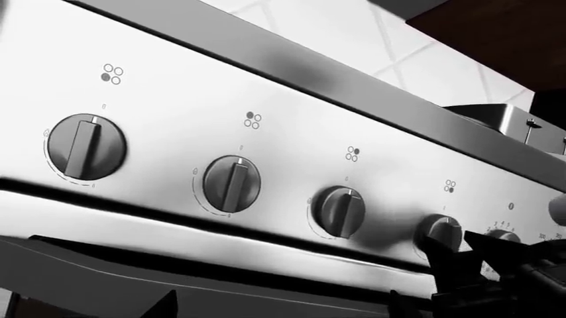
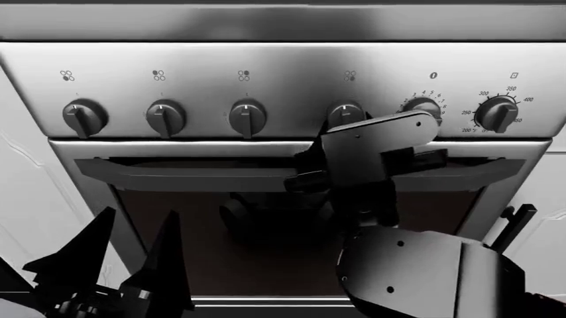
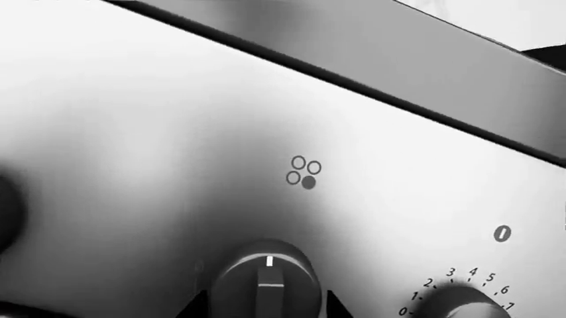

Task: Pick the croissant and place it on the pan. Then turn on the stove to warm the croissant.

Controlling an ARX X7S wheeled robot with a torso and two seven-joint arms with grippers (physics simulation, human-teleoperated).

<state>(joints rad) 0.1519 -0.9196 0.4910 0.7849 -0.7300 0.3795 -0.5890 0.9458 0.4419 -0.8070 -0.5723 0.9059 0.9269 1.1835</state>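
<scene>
The stove (image 2: pixel 283 66) fills the head view as a stainless front with six dark knobs. My right gripper (image 3: pixel 265 308) is at the fourth knob from the left (image 3: pixel 265 281), open, one fingertip (image 3: pixel 196 306) on each side of it. That knob's white mark points straight up. In the head view the right arm (image 2: pixel 380 146) covers only the lower part of that knob (image 2: pixel 345 111). My left gripper (image 2: pixel 132 258) hangs open and empty, low in front of the oven door. The croissant and the pan are out of view.
The oven door handle (image 2: pixel 221 171) runs across below the knobs, just under my right arm. White cabinet fronts (image 2: pixel 26 199) flank the stove. Two dials with numbers (image 2: pixel 497 114) sit right of the burner knobs. A steel appliance (image 1: pixel 504 119) shows above the stove's edge.
</scene>
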